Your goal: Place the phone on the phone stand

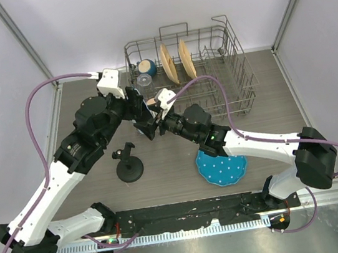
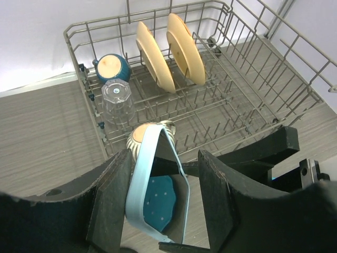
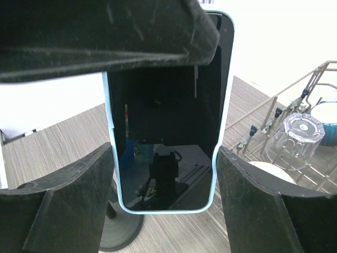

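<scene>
1. The right hand [image 3: 164, 158], fairly wide, clamps the long edges of the flat, dark-faced, light-blue-rimmed phone [image 3: 163, 121], held aloft.
2. The left hand [image 2: 163, 176] straddles the phone's top, half open; whether it grips firmly I cannot tell.
3. Releasing early would likely drop it beside the black disc-based phone stand [image 3: 122, 233] on the wood-grain surface [image 3: 63, 142].

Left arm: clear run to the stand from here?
Probably yes. The stand sits alone on bare table, with nothing between it and the left fingers. Catch: the phone looks clamped between the right fingers, which would have to let go first.
</scene>
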Motion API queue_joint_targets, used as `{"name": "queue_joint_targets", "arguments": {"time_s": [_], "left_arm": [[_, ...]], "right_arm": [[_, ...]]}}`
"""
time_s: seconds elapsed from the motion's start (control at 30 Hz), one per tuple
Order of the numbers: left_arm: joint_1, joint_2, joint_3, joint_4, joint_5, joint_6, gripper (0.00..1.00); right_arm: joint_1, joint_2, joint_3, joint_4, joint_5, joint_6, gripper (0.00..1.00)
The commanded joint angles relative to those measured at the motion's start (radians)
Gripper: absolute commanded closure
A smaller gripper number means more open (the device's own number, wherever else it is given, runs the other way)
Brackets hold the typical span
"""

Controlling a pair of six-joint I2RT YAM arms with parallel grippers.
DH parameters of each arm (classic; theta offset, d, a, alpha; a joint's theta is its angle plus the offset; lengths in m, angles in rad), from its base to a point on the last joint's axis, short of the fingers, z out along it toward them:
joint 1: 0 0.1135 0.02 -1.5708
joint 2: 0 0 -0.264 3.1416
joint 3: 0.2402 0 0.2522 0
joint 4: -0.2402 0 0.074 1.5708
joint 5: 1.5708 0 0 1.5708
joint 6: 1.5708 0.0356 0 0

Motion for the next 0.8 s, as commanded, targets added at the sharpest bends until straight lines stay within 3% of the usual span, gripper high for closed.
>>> {"name": "queue_joint_targets", "arguments": {"time_s": [0.0,0.27,0.57,0.67,0.77], "left_arm": [[0.009,0.023,0.072,-0.063,0.044,-0.012,0.43],[0.012,0.063,0.125,-0.135,0.081,-0.017,0.44],[0.012,0.054,0.125,-0.133,0.122,-0.008,0.67],[0.012,0.058,0.128,-0.135,0.142,-0.006,0.68],[0.011,0.072,0.135,-0.144,0.176,-0.006,0.62]], "right_arm": [[0.005,-0.087,0.033,0.092,-0.009,-0.105,0.99],[-0.001,-0.102,0.008,0.099,0.032,-0.150,0.99],[-0.021,-0.116,-0.016,0.114,0.017,-0.153,0.99],[-0.033,-0.123,-0.026,0.118,-0.004,-0.147,0.99],[-0.050,-0.134,-0.038,0.128,-0.043,-0.130,0.99]]}}
